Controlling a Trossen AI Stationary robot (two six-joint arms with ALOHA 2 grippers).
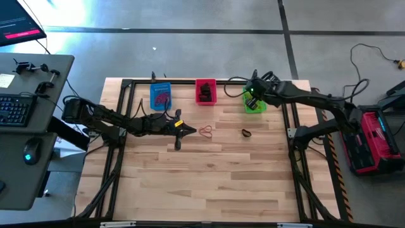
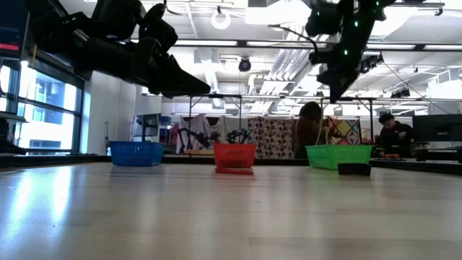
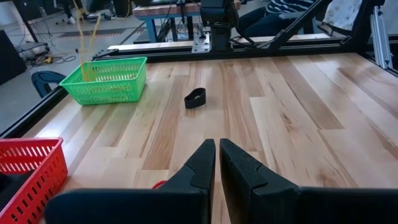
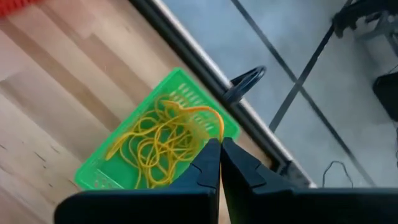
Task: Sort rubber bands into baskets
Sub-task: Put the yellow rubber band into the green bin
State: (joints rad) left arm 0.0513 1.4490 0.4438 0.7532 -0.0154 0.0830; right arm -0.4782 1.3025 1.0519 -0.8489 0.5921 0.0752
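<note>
Right gripper [image 4: 219,144] hung above the green basket [image 4: 99,169], fingers pinched on a yellow rubber band [image 4: 208,117] dangling over the yellow pile inside. Left gripper [image 3: 217,149] hovered pressed together, empty, over the table [image 1: 209,177] near a red band [image 1: 205,131]; a black band [image 1: 245,133] lay apart. Risk: the band could cling to a finger on release and drop outside the basket.

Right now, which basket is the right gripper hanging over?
The green basket, the rightmost of the three, full of yellow bands; the right gripper hangs above it, pinching one.
</note>
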